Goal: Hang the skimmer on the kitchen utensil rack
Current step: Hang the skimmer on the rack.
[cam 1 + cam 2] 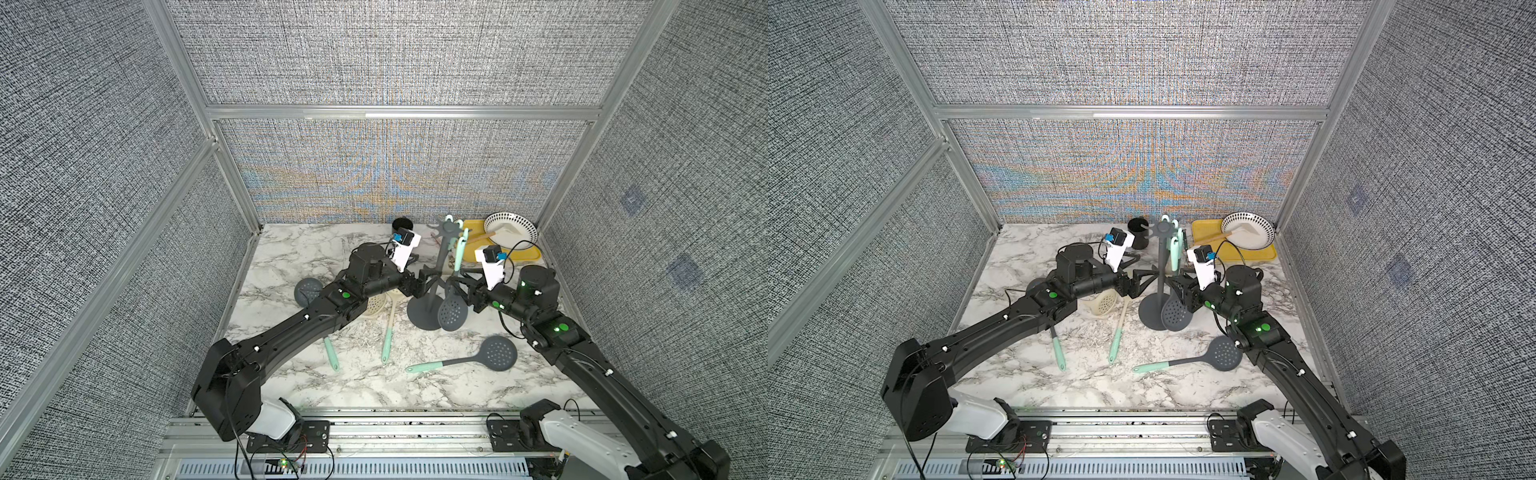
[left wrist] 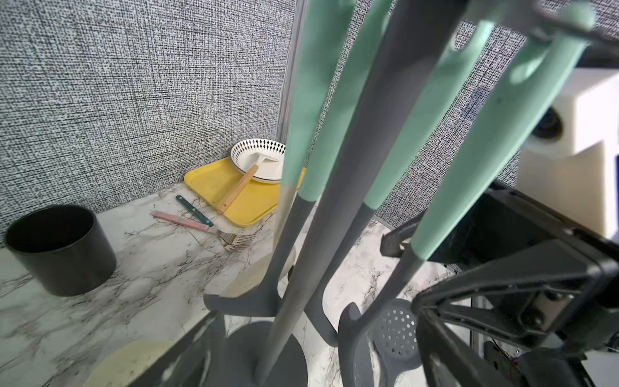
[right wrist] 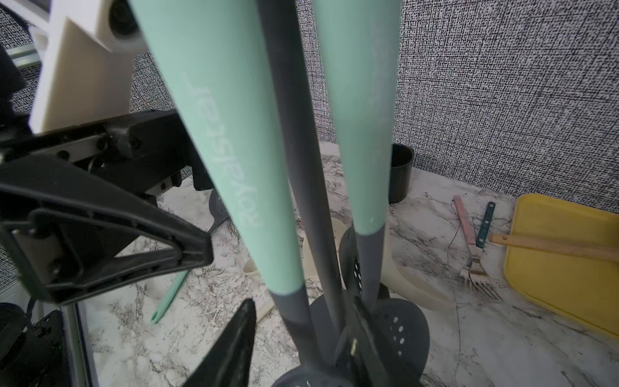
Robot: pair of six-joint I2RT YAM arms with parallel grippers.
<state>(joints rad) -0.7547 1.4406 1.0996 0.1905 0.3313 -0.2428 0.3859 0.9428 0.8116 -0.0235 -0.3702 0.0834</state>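
Note:
The kitchen utensil rack (image 1: pixel 440 266) (image 1: pixel 1162 270) stands at mid-back of the marble table, its star crown (image 1: pixel 451 227) holding several mint-handled utensils. The skimmer (image 1: pixel 453 311) (image 1: pixel 1177 311) hangs from the crown's right side, its perforated grey head low beside the round base. My right gripper (image 1: pixel 457 284) (image 3: pixel 298 338) is open, and the skimmer's grey neck (image 3: pixel 294 318) stands between its jaws with a gap on each side. From the left, my left gripper (image 1: pixel 432 282) (image 2: pixel 311 345) is open with the rack's pole (image 2: pixel 335 201) between its jaws.
Another grey skimmer (image 1: pixel 496 353) lies front right. A cream strainer (image 1: pixel 376 305), a cream spatula (image 1: pixel 390 332) and a grey utensil (image 1: pixel 307 289) lie by the left arm. A black cup (image 1: pixel 402 227), yellow tray (image 1: pixel 523 255), bowl (image 1: pixel 511 230) and fork (image 2: pixel 234 239) are at the back.

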